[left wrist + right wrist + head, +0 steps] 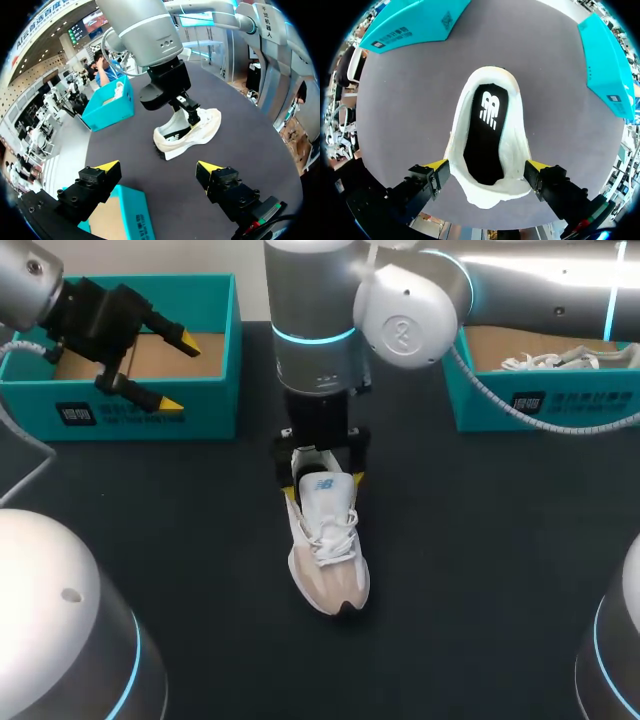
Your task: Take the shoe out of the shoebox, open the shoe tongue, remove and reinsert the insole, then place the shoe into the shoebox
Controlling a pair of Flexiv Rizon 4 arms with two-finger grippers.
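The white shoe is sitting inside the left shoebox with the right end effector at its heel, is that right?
No. The white shoe is sitting on the table, not inside the left shoebox, as the head view shows. The right end effector is at its heel.

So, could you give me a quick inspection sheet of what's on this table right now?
Surface: dark table.
Job's things: white shoe standing on its sole mid-table, black insole inside; left shoebox showing only its cardboard floor; right shoebox holding a second shoe.
Clutter: nothing seen.
Grippers: left gripper open, above the left shoebox; right gripper at the white shoe's heel, grasp unclear.
Cables: coiled cable hanging from the right arm.
Surroundings: nothing seen reaching over the table.
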